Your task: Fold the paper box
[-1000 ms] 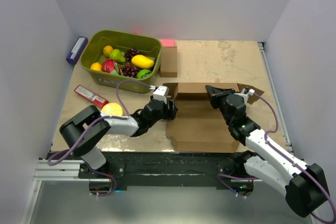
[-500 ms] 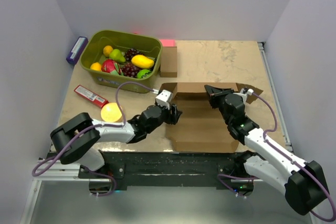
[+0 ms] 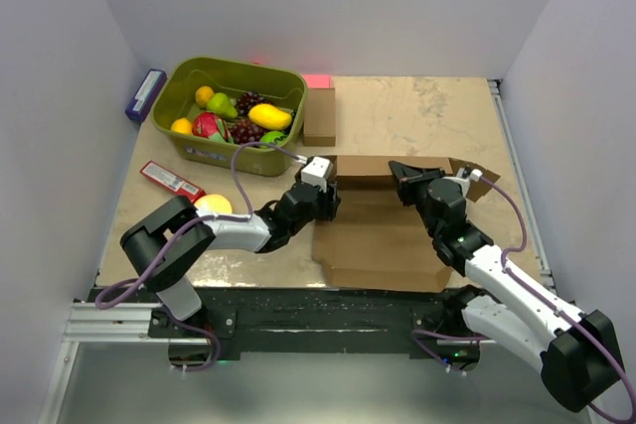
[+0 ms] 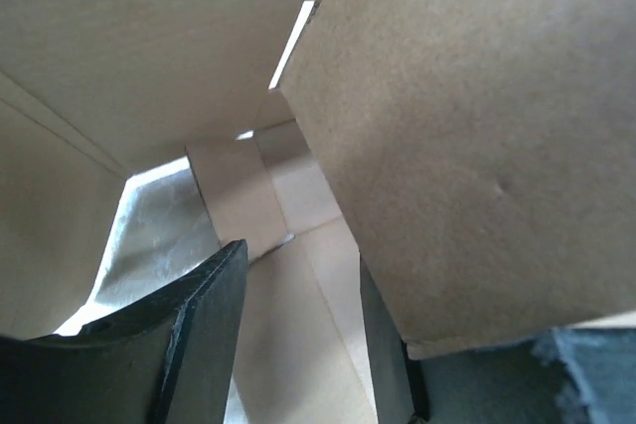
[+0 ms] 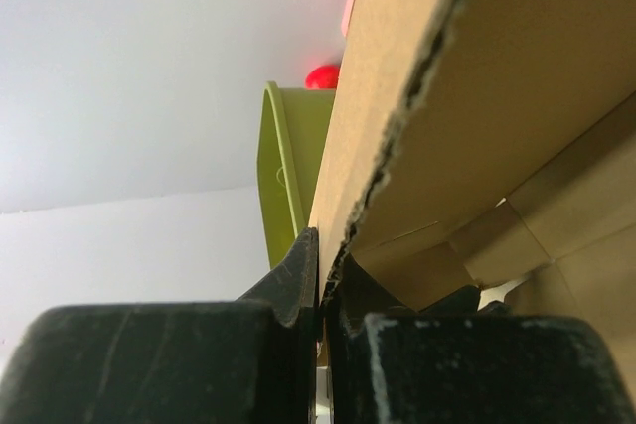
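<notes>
Green plastic forms the basket (image 3: 199,151) at the table's (image 3: 427,106) left rear, and a small cardboard box (image 3: 319,116) is set just beside it. Further right, the left gripper (image 3: 328,204) is seen at the left wall of the paper box (image 3: 383,235), its jaws parted with cardboard showing in the gap. The paper box is placed near the table's front edge between both arms, and its right rear flap (image 3: 477,176) is pinched by the tightly closed right gripper (image 3: 400,173).
</notes>
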Controlling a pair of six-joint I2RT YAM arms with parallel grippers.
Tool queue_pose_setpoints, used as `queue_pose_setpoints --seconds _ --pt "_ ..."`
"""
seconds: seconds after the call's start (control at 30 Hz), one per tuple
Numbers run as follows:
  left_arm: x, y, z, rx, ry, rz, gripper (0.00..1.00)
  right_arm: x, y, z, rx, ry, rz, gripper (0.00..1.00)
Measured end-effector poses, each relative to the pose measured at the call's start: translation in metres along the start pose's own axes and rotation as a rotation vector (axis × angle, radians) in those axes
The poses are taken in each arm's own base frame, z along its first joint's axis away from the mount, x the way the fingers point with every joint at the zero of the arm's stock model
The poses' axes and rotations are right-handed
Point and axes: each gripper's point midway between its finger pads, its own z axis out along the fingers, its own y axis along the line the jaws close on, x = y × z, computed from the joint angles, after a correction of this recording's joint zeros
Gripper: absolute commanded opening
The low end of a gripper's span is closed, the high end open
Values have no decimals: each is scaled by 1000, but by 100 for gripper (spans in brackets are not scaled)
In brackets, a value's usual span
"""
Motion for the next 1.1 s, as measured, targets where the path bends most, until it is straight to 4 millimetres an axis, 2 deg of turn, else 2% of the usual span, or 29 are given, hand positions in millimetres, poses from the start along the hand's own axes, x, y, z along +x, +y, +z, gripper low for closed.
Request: queue_pose_setpoints --seconds 0.37,0.7,1.1 --pt "9 22 -2 -111 25 22 56 2 -4 2 11 4 -4 0" --pt "28 25 11 -115 67 48 43 7 -5 4 14 27 -5 0" --pt "15 15 25 -96 16 56 39 4 -3 5 7 11 -2 0"
